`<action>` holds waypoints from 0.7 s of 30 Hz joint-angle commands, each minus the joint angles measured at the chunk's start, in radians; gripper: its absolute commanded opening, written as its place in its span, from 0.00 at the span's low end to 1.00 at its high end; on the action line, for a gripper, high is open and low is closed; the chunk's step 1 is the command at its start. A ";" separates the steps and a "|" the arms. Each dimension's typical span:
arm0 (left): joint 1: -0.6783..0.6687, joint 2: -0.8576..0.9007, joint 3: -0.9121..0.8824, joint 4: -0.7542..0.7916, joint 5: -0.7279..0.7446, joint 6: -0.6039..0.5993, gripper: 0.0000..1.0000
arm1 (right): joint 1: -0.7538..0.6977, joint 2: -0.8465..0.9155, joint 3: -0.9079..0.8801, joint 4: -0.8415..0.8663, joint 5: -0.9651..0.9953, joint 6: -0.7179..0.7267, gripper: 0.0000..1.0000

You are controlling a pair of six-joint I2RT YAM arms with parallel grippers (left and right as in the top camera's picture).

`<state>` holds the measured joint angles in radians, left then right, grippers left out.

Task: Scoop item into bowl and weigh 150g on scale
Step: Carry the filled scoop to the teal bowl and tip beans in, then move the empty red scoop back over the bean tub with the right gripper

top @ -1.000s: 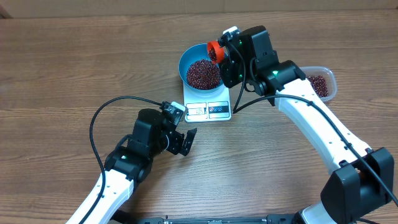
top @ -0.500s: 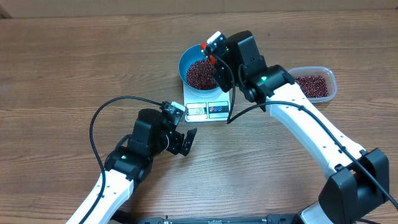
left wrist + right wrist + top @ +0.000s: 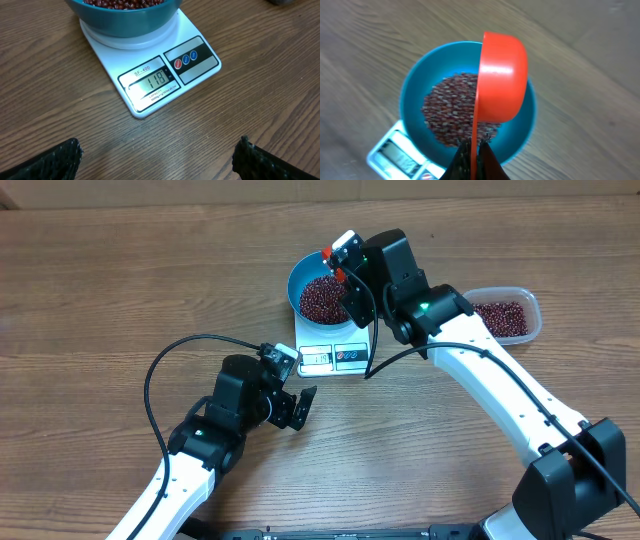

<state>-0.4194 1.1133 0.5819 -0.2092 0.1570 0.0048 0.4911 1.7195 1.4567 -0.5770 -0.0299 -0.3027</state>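
The right pincer (image 3: 473, 151) is clamping shut on the thin handle of an orange-red scoop (image 3: 502, 75), which is standing on its edge with its domed back turned toward 3 o'clock in the right wrist view. The scoop is hanging above the blue bowl (image 3: 410, 102), over the heap of red-brown beans (image 3: 447, 112) that is lying inside. The bowl is sitting on the 12 o'clock end of the white scale (image 3: 107, 55), whose display (image 3: 150, 82) at the 6 o'clock edge is showing digits. At 3 o'clock from the bowl, a clear tub (image 3: 532, 308) is holding more beans. At about 7 o'clock from the scale, the left pincer (image 3: 157, 160) is gaping wide and gripping nothing, well above the wooden bench (image 3: 100, 280).
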 commanded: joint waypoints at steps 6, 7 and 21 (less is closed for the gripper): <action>-0.006 0.005 0.004 0.004 0.011 -0.008 1.00 | -0.158 -0.083 0.034 -0.038 -0.260 0.117 0.04; -0.006 0.005 0.004 0.004 0.011 -0.008 1.00 | -0.180 -0.094 0.034 -0.049 -0.272 0.129 0.04; -0.006 0.005 0.004 0.004 0.011 -0.008 1.00 | -0.509 -0.188 0.034 -0.287 -0.342 0.160 0.04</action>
<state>-0.4194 1.1133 0.5819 -0.2092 0.1570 0.0048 0.0376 1.5589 1.4586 -0.8482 -0.3508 -0.1497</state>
